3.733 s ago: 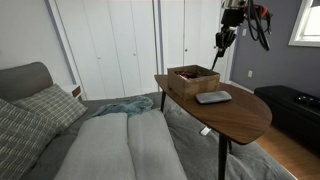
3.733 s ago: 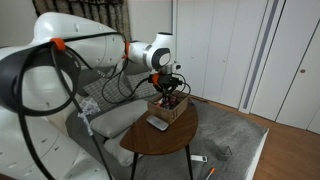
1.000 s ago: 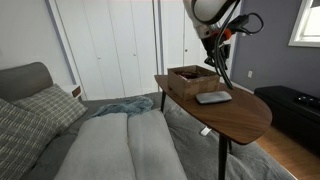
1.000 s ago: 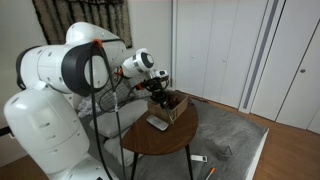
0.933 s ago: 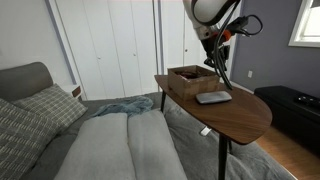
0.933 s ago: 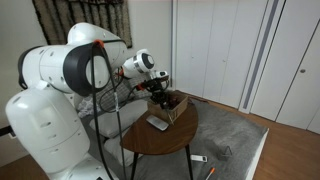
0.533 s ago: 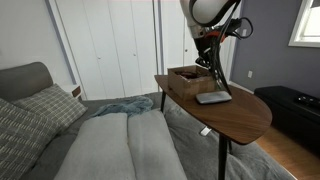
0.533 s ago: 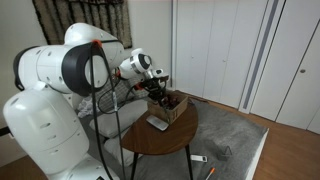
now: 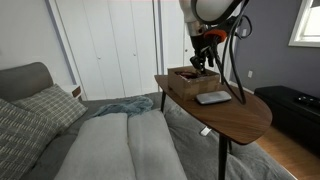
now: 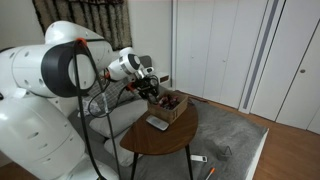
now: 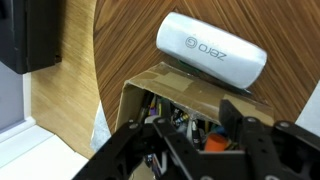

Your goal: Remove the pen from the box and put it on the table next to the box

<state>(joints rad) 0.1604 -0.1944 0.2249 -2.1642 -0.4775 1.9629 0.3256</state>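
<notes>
1. The arm [image 9: 212, 12] reaches down from the upper edge in an exterior view. Its claw [image 9: 201, 64] is poised directly over the box [image 9: 188, 80], with the tips at about rim height.
2. In an exterior view, the claw [image 10: 158, 92] hangs at the side of the box [image 10: 172, 108] nearest the robot's white body [image 10: 50, 90]. Contact with the rim cannot be judged at this size.
3. In the wrist view, the claw [image 11: 198, 128] enters from the lower edge. Its dark fingers [image 11: 248, 135] stand apart, and the inside of the box [image 11: 185, 95] shows between them.
4. The box holds a clutter of small items, one of them orange [image 11: 214, 144]. Thin, pen-like sticks show among this clutter in the wrist view.
5. The box stands on the oval wooden counter [image 9: 240, 118], towards the end nearest the white closet doors [image 9: 110, 45].
6. A flat grey object [image 9: 213, 97] lies on the counter just beside the box, apart from the claw. It also shows in an exterior view [image 10: 157, 123].
7. In the wrist view, a pale rounded object [image 11: 212, 48] with a printed logo lies on the counter [image 11: 105, 90] just beyond the box wall. A black object [image 11: 30, 35] fills the upper left corner.
8. Grey cushions [image 9: 40, 105] lie beside the counter.
</notes>
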